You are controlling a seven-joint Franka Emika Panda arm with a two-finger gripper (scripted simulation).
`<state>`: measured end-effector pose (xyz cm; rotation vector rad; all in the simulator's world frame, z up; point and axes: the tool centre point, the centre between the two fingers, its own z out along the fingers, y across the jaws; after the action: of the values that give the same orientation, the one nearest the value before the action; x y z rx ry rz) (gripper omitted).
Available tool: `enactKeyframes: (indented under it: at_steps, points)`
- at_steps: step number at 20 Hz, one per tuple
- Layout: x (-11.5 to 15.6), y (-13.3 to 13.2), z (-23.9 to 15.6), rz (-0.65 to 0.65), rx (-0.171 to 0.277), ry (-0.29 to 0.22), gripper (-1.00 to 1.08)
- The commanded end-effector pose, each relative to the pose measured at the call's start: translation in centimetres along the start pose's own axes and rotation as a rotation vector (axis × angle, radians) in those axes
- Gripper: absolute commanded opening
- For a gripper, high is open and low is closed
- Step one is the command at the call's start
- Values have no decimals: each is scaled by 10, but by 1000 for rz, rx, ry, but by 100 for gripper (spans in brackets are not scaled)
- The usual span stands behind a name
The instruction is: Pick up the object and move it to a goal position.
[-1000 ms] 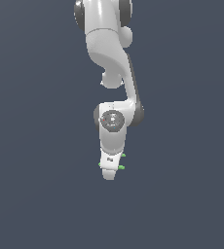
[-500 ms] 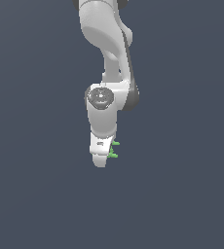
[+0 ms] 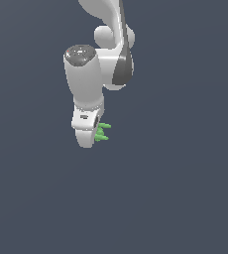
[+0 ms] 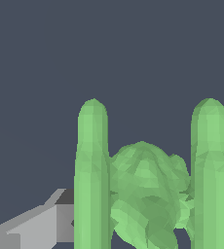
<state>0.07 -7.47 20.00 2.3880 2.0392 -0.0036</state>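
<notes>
The object [image 3: 102, 132] is a small bright green piece that sticks out beside the white hand of my gripper [image 3: 95, 134], held in the air in the exterior view. The hand hides my fingertips there. In the wrist view the object [image 4: 142, 192] fills the lower half: two upright parallel bars joined by a lumpy middle stem. One grey finger [image 4: 38, 224] presses against the outer side of one bar. The other finger is out of frame.
Only a plain dark grey background shows around the arm [image 3: 98, 64] in both views. No table, goal marker or other object is visible.
The arm has risen and shifted toward the exterior view's left, carrying the green object with it. The object keeps its place beside the hand.
</notes>
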Motion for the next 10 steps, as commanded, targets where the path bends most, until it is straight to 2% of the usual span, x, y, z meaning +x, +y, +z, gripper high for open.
enactKeyframes:
  at_steps: [1, 10]
  points:
    - [-14, -9, -26, 0, 0, 0, -100]
    - [-66, -41, -120, -1, -1, 4, -100]
